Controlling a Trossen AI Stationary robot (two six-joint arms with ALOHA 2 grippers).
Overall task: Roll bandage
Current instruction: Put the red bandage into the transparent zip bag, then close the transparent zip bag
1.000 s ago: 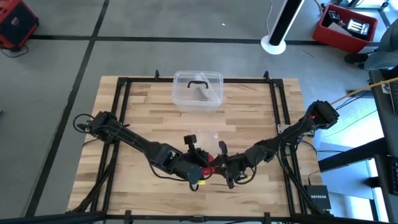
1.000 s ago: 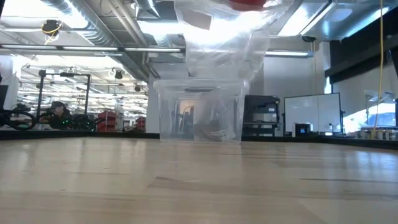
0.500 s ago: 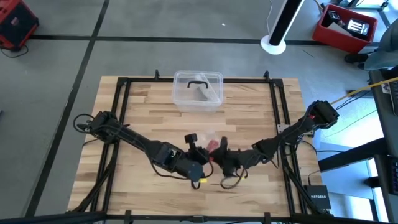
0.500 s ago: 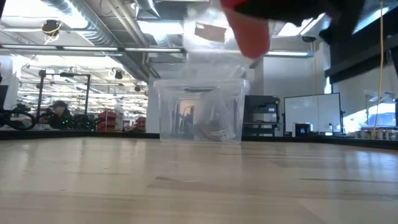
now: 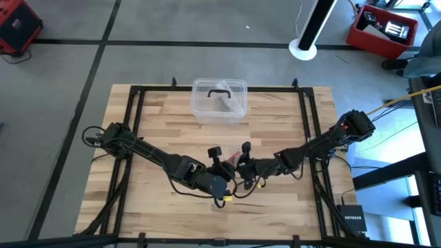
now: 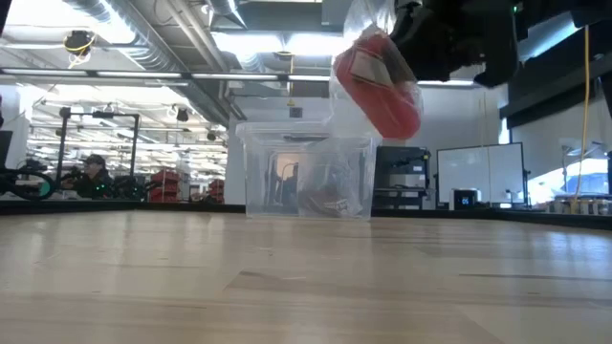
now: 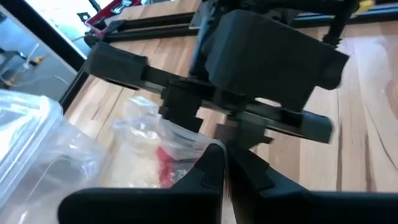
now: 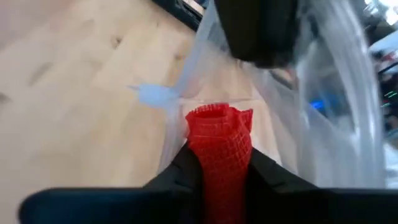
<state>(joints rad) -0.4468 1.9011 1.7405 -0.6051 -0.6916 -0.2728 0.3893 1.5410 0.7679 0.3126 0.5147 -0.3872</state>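
Above the counter (image 5: 145,117) — right end effector (image 8: 219,163) clamped on the red bandage (image 8: 219,149), inside a clear bag (image 6: 359,38) — left end effector (image 7: 225,163) pinched together on the bag.

The bandage (image 8: 219,149) runs out of frame below in the right wrist view, its lower end unseen there.

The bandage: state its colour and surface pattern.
The bandage is red with an open mesh weave, clearest in the right wrist view.

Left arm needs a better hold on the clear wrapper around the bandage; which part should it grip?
Grip the wrapper's loose open mouth, on the side away from the right gripper. The red bandage is clamped at one end, so slack plastic there pulls clear; left gripper seems shut on an edge.
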